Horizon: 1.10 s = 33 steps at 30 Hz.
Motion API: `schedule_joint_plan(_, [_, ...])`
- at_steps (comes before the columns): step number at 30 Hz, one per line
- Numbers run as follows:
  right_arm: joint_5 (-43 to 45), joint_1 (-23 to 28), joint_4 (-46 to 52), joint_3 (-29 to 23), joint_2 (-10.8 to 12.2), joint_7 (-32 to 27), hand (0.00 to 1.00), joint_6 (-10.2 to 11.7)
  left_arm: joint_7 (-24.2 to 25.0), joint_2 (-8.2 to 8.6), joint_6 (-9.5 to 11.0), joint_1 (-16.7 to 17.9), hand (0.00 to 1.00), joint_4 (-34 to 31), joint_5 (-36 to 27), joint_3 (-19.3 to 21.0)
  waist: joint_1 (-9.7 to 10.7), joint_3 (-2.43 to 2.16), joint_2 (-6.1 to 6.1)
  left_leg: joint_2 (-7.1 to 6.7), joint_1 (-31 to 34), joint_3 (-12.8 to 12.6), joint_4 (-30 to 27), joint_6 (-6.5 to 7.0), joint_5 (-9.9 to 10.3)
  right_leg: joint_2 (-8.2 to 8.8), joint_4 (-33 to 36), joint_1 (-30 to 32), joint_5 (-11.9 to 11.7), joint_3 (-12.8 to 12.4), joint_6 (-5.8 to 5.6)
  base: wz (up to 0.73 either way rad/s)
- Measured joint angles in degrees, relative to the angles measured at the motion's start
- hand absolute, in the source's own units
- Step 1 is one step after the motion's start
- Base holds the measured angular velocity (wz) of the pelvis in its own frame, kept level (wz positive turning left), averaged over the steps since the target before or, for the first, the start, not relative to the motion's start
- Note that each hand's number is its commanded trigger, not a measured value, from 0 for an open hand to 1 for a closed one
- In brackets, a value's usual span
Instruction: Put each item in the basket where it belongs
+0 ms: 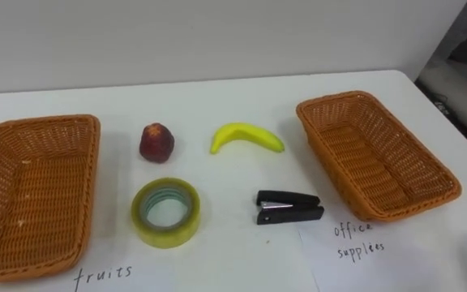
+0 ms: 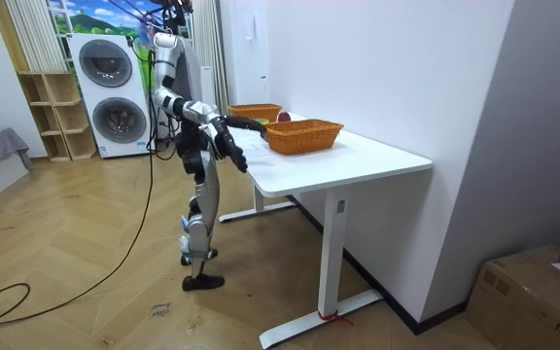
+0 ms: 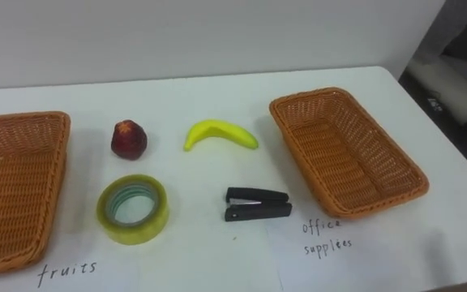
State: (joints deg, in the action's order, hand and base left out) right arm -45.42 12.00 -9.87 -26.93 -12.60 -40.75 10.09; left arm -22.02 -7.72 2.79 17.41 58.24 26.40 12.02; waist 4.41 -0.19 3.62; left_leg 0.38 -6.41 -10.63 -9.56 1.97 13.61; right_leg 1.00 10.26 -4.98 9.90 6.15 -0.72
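Observation:
On the white table (image 1: 217, 101) a red fruit (image 1: 157, 143) and a yellow banana (image 1: 246, 137) lie side by side at the middle. Nearer me are a yellowish roll of tape (image 1: 166, 212) and a black stapler (image 1: 289, 207). An empty wicker basket (image 1: 31, 195) at the left has "fruits" written by it. A second empty wicker basket (image 1: 371, 154) at the right is marked "office supplies". In the room view I stand at the table's edge with my right hand (image 2: 257, 124) held forward over it and my left hand (image 2: 242, 161) lower, beside the edge.
The right end of the table (image 1: 460, 138) lies just past the right basket. In the room view, washing machines (image 2: 115, 92) and a shelf (image 2: 52, 117) stand behind me, and a cardboard box (image 2: 533, 297) sits on the floor at the room view's right.

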Motion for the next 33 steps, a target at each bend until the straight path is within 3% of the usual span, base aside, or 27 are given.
schedule_joint_plan(11, [6.11,-0.93,13.78,-2.18,-3.18,-7.25,0.00,1.08,2.54,-0.62,-0.45,-0.10,0.00,-0.17,0.05,-0.42,0.44,0.00,-0.38,0.03,1.02,0.46,-0.09,0.01,-0.03,0.19,0.39,1.02,0.00,2.14,0.00,0.00])
schedule_joint_plan(18, [9.96,-1.88,21.84,-2.10,-3.70,-6.43,0.00,1.14,2.58,-0.50,-1.08,-0.33,0.00,-0.20,-0.01,-0.97,0.00,0.08,-0.25,0.07,0.96,0.45,0.22,0.01,-0.02,0.14,0.40,1.07,0.01,1.92,-0.01,0.00])
schedule_joint_plan(25, [11.36,-2.07,23.25,-2.02,-4.99,-5.27,0.00,1.13,2.61,-0.48,-0.97,-0.12,0.00,-0.21,0.07,-1.06,-0.23,0.26,0.58,0.06,0.93,0.44,0.13,0.00,-0.03,0.16,0.41,1.12,0.01,1.94,-0.01,0.00])
schedule_joint_plan(33, [19.55,-7.51,24.60,-1.17,-7.26,-4.07,0.00,2.46,3.00,-1.22,-0.09,-1.65,0.00,2.67,0.07,-2.53,-1.50,0.44,1.61,0.18,0.67,0.18,-0.06,0.00,-0.03,0.13,0.40,0.90,0.00,1.79,0.00,-0.02])
